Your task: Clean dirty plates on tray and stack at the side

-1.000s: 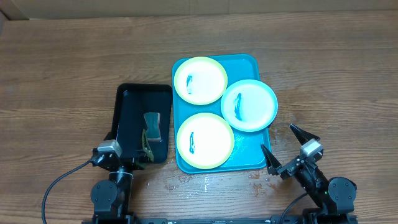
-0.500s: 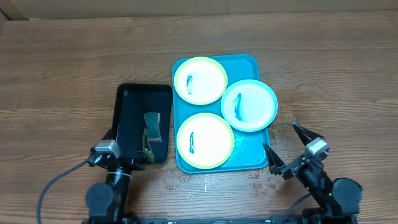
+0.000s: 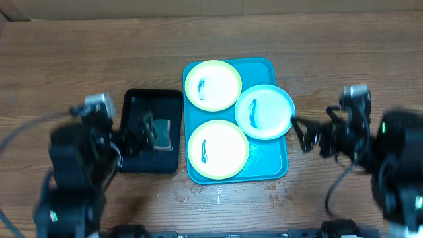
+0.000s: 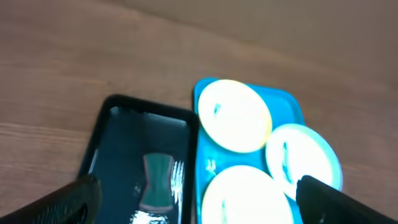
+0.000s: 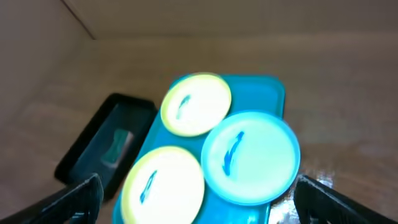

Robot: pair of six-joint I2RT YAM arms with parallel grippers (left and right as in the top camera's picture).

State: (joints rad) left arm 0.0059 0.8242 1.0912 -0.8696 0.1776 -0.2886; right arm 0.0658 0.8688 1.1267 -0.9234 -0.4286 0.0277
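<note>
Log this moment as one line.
left gripper open, empty | right gripper open, empty | three plates smeared, on blue tray | sponge in black tray

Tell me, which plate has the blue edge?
The right-hand plate, poking over the right edge of the tray. The far plate and the near plate have yellow-green rims.

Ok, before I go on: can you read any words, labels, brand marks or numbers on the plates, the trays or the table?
None: no readable text in any view.
plates: only blue smears, which are not writing.
turquoise tray: no label or mark shows.
black tray: nothing readable; both wrist views are too blurred to show fine print.
</note>
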